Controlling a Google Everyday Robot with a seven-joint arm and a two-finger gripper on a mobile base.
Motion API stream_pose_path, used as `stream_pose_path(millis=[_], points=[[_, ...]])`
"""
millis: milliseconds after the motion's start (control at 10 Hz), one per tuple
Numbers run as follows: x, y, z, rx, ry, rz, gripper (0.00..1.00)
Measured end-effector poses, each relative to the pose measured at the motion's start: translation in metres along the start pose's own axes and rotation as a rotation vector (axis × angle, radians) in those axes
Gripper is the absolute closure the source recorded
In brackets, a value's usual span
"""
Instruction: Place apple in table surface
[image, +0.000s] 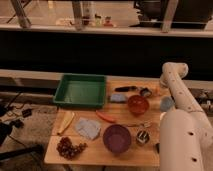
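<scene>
- The light-coloured rectangular wooden tabletop (100, 152) carries everything; the orange-red round bowl (138, 104) serves as the landmark here.
- The robot's white perforated arm (177, 95) rises along the right edge of the tabletop, to the right of the orange-red bowl, and bends at an elbow above the far right corner.
- The pincer (161, 90) seems to sit low at that far right corner, beyond and to the right of the orange-red bowl; whether it is spread or pressed together I cannot tell.
- The small round yellow-orange apple cannot be made out clearly; it may be at the pincer, but that is not certain.
- A green rectangular plastic tray (81, 91) lies well left of the orange-red bowl.
- An elongated orange carrot (106, 117) lies just left and nearer of the bowl.
- A purple round bowl (117, 138) stands nearer than the orange-red bowl.
- A dark bunch of grapes (68, 148) sits at the near left corner, far from the orange-red bowl.
</scene>
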Motion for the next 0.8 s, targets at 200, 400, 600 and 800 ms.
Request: stream_pose_path(millis=[200,400,600,800], points=[[0.0000,0.0001,0.0001,0.000,0.000,0.000,0.68],[0.0000,0.0001,0.0002,0.000,0.000,0.000,0.66],[0.0000,0.0001,0.0001,0.000,0.000,0.000,0.47],[-0.0001,0.0000,0.0000,0.000,0.000,0.000,0.27]])
